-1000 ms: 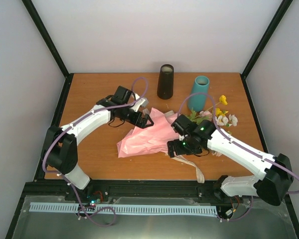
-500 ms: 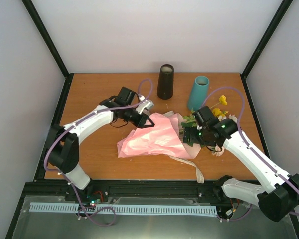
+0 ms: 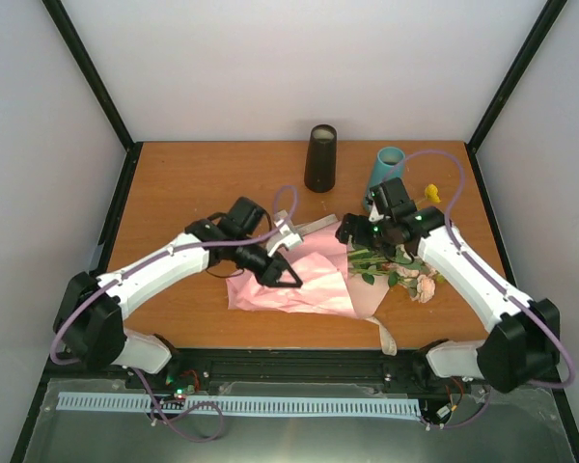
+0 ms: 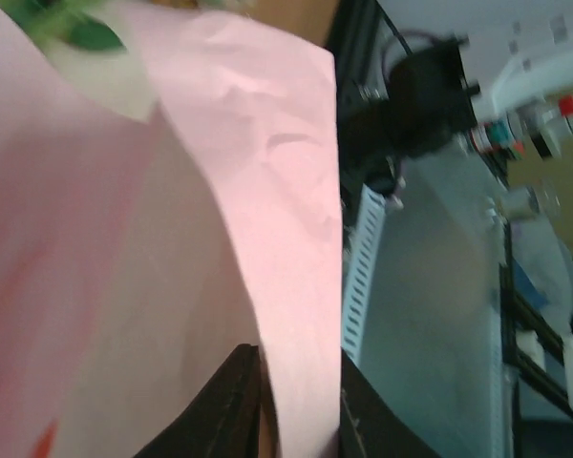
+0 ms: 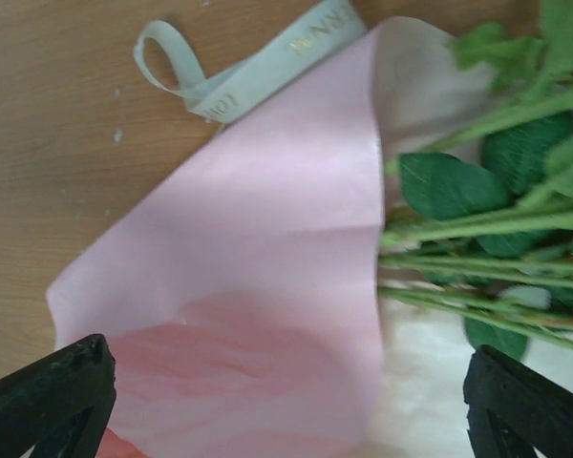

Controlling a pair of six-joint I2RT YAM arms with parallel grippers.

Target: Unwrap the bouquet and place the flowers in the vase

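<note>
The bouquet lies unwrapped right of the table's middle. Its pink paper (image 3: 299,280) is creased and partly lifted, and the flowers (image 3: 405,275) lie along its right edge with their green stems (image 5: 487,239) on the sheet. My left gripper (image 3: 291,280) is shut on an edge of the pink paper (image 4: 267,239), which runs up between its black fingers (image 4: 231,405). My right gripper (image 3: 350,231) hovers open over the paper (image 5: 248,286) beside the stems, holding nothing. The teal vase (image 3: 388,166) stands upright at the back right, just behind my right wrist.
A dark cylinder (image 3: 320,157) stands at the back centre. The beige ribbon (image 5: 258,67) lies loose off the paper's far edge, and another length of ribbon (image 3: 386,333) trails over the table's near edge. Black frame posts stand at the table's corners.
My left gripper has shut on the pink paper and drawn it nearer and rightward. My right arm swung from the near side to the far side over the stems. The flowers stayed about where they were.
</note>
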